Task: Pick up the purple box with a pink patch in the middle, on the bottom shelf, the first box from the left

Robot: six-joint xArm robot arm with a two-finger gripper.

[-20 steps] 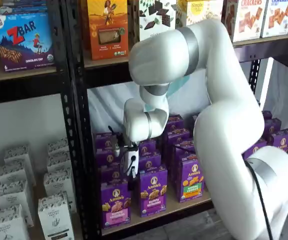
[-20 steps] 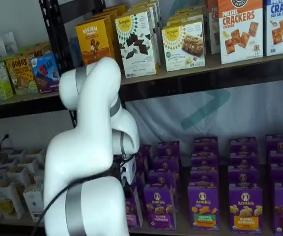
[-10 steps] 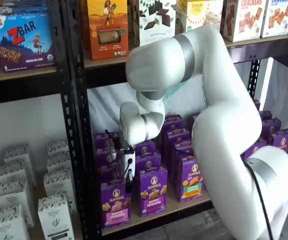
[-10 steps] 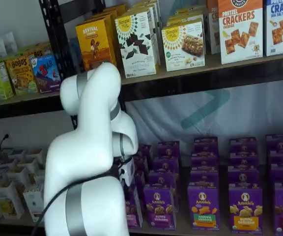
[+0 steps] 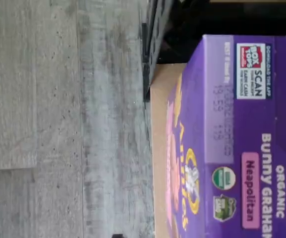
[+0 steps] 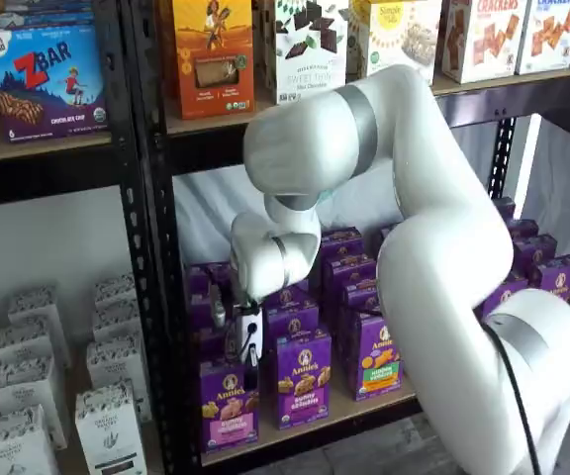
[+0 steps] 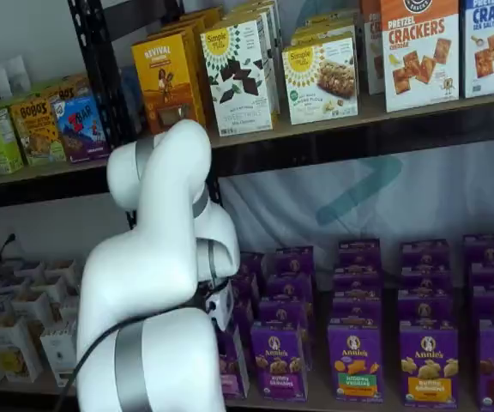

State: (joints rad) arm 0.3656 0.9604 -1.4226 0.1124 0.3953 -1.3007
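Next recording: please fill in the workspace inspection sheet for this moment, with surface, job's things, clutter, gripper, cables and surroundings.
Surface: the bottom shelf is a light wooden board with a black rail, stocked with purple cartons.
Job's things: the purple box stands upright at the front of its row; the wrist view shows its top flap close up.
Clutter: a purple carton with a green-orange patch and other purple cartons behind it in rows.
Gripper: the gripper hangs low beside the purple box; whether the jaws are open cannot be told.
Cables: a black cable runs along the arm.
Surroundings: the upper shelf holds an orange carton; white cartons stand in the neighbouring bay.
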